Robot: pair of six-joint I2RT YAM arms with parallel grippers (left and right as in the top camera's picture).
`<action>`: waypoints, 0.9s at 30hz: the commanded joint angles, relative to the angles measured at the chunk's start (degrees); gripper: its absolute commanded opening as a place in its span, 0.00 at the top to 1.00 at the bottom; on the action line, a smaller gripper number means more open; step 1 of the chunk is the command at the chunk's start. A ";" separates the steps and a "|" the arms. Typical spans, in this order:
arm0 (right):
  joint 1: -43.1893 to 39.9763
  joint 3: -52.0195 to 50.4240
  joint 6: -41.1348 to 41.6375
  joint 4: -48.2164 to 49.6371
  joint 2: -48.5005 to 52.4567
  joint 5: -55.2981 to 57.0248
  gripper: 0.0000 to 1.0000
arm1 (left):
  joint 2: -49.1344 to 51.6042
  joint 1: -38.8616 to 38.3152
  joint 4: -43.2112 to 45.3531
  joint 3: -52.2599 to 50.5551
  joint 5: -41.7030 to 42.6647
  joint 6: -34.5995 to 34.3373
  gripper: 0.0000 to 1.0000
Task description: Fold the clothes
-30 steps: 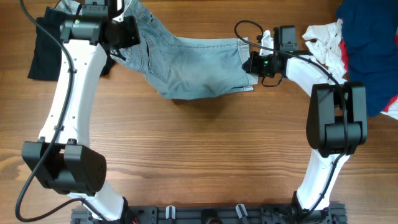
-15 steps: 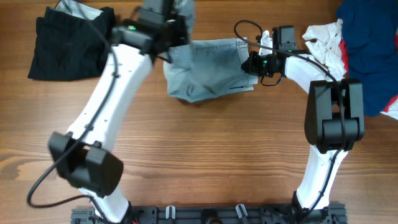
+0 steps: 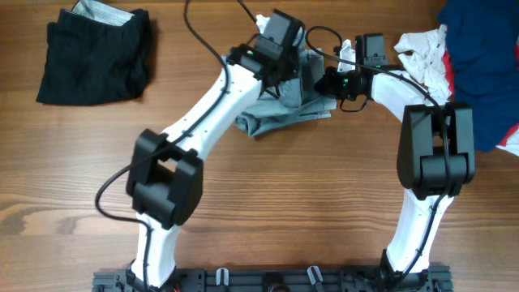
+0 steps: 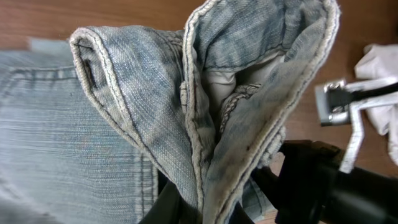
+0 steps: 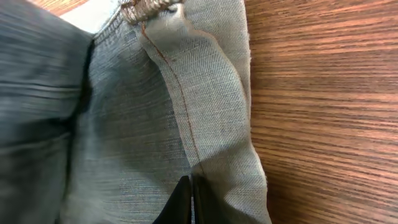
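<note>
Overhead cam has me mid-fold on the light blue faded denim shorts [image 3: 280, 122]. They sit bunched near the middle of the far edge of the wooden tabletop [image 3: 268, 211]. That's well apart from the black folded garment [image 3: 93, 57] in the far left corner, and near the white and red cloth [image 3: 422, 57] and dark blue garment [image 3: 482, 65] in the far right corner.

My left gripper [image 3: 285, 81] is clenched on a thick doubled chunk of waistband. On the left wrist cam the denim stands up out of my fingers [image 4: 163, 208] in a tall loop. My right gripper [image 3: 326, 83] is pinched tight on the hem edge, with the seam running straight into my fingertips [image 5: 181, 202].

How I'd do this bit well:
- Use the right one as the anchor so the hem doesn't slide.
- Bring the waistband down low and lay it square on the hem, edges lined up.
- I reckon stiff denim like this springs back, so press it flat before letting go.
- Both grippers are just beside each other, so I'd watch for a bump.
</note>
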 commanded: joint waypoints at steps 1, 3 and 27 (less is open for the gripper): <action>0.83 -1.88 0.04 -0.61 5.38 2.47 0.96 | 0.37 -0.83 0.68 1.66 0.17 -1.33 0.53; 0.63 -1.88 0.04 -0.46 5.07 1.29 0.96 | 0.37 -0.81 0.72 1.66 -0.46 -1.33 0.12; -4.70 -1.88 -5.16 -7.58 -18.14 -5.46 0.49 | -12.37 14.03 -19.37 1.66 -1.90 4.76 0.00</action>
